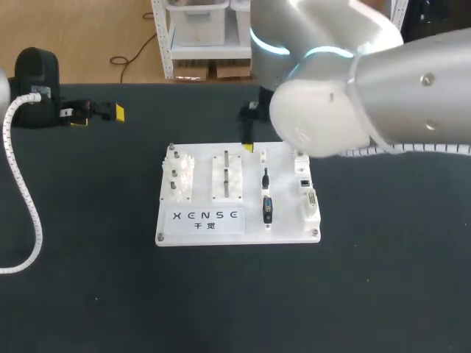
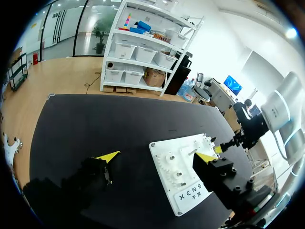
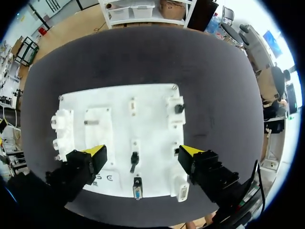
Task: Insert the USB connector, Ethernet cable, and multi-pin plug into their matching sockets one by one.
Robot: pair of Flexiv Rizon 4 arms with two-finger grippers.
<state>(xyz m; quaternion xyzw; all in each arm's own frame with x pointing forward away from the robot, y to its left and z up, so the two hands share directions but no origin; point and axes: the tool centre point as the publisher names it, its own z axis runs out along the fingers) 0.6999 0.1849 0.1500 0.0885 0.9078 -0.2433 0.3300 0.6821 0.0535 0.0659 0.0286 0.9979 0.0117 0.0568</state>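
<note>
Black table (image 1: pixel 383 279); right tool (image 3: pixel 141 151) gapes over board (image 3: pixel 152 107).

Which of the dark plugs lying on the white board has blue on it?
The larger plug, nearest the board's lettered edge, shows a blue face. The smaller plug next to it, toward the board's middle, is all black.

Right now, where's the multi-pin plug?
In the head view the multi-pin plug lies on the board, right of its middle, just nearer the robot than the Ethernet plug and left of the socket column.
</note>
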